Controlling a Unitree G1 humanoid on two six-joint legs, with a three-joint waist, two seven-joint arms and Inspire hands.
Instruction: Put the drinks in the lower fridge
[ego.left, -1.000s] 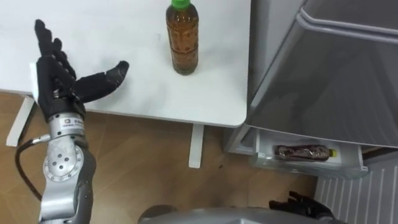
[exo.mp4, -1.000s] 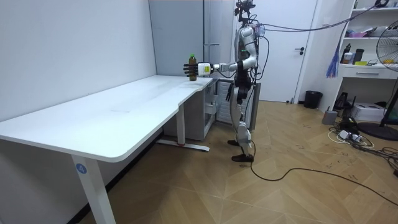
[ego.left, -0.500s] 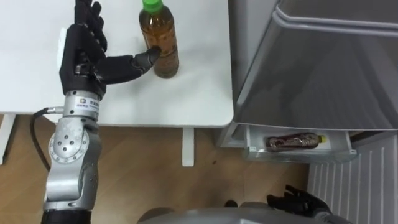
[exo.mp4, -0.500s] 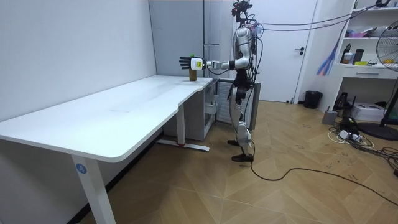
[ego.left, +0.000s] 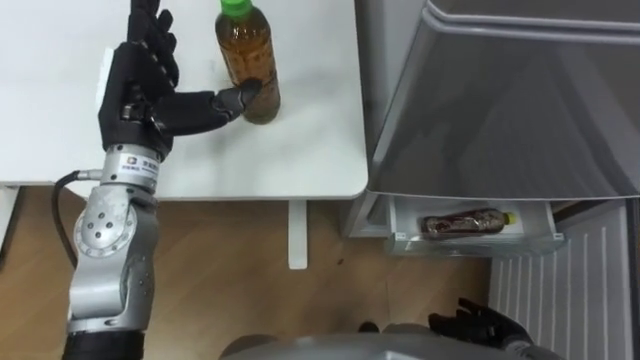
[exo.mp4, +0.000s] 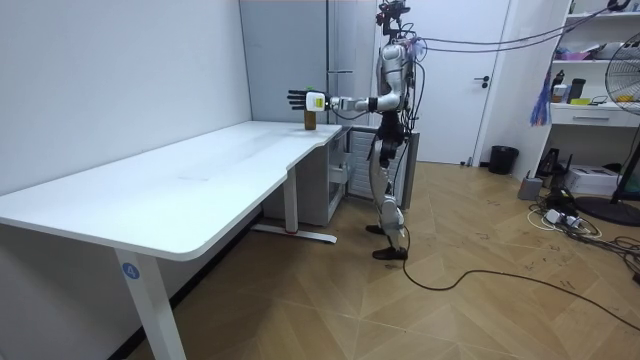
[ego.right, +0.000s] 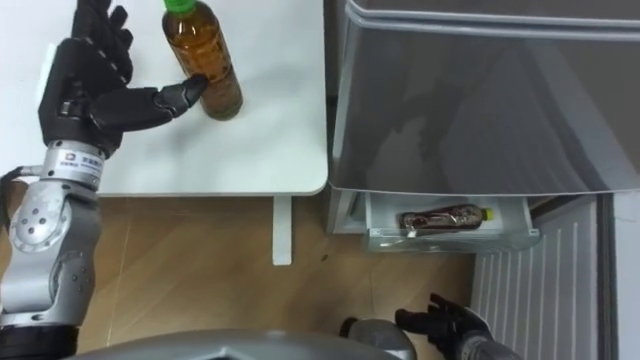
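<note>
Fingers (ego.left: 155, 50) spread, left hand (ego.left: 130, 95) now nears bottle (ego.left: 248, 55).

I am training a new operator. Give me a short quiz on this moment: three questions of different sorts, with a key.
1. True or false: the green-capped bottle stands upright on the white table.
2. Which part of the left hand is nearest this bottle? A) thumb B) wrist C) back of the hand
3. Fill in: the second bottle lies on its ___ in the white tray low in the fridge.
Key: 1 true; 2 A; 3 side.
</note>
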